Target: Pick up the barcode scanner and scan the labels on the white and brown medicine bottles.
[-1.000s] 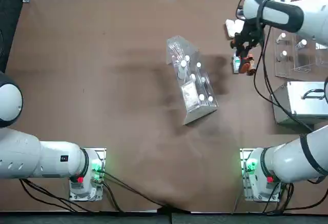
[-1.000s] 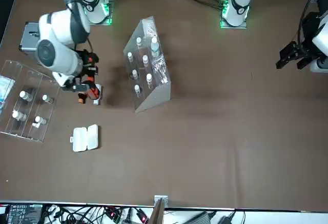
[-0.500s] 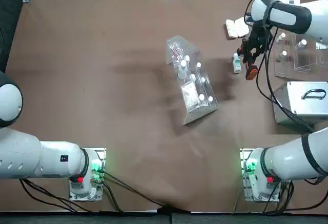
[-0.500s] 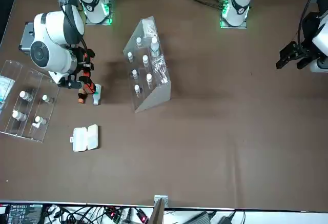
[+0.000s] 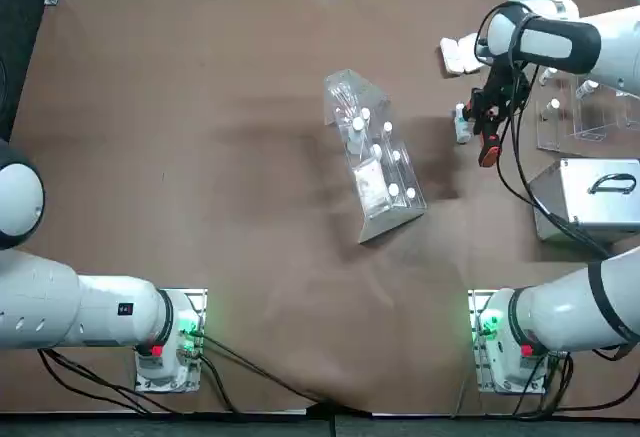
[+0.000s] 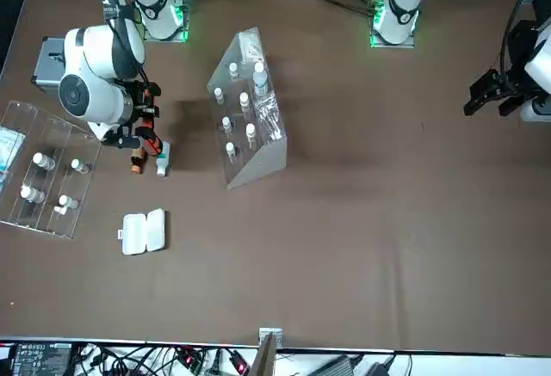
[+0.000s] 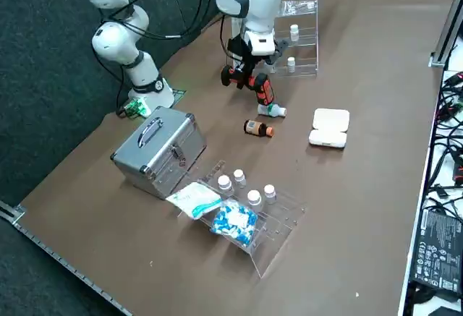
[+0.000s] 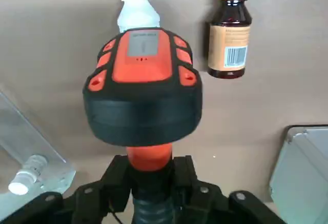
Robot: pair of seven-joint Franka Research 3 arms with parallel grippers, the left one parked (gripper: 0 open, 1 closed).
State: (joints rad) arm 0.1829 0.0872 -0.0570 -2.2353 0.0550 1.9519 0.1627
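rack (image 5: 372, 157): clear plastic, small white-capped vials are being held
right gripper (image 8: 151, 175): is being kept clenched on scanner (image 8: 143, 85), black, orange-trimmed
bottles: brown bottle (image 8: 229, 32) and white bottle (image 8: 135, 9) are lying flat

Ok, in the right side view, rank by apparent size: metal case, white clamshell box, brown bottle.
1. Metal case, clearly largest.
2. White clamshell box.
3. Brown bottle, smallest.
The case sits nearest the camera, which may exaggerate its lead. The right gripper holds the barcode scanner.
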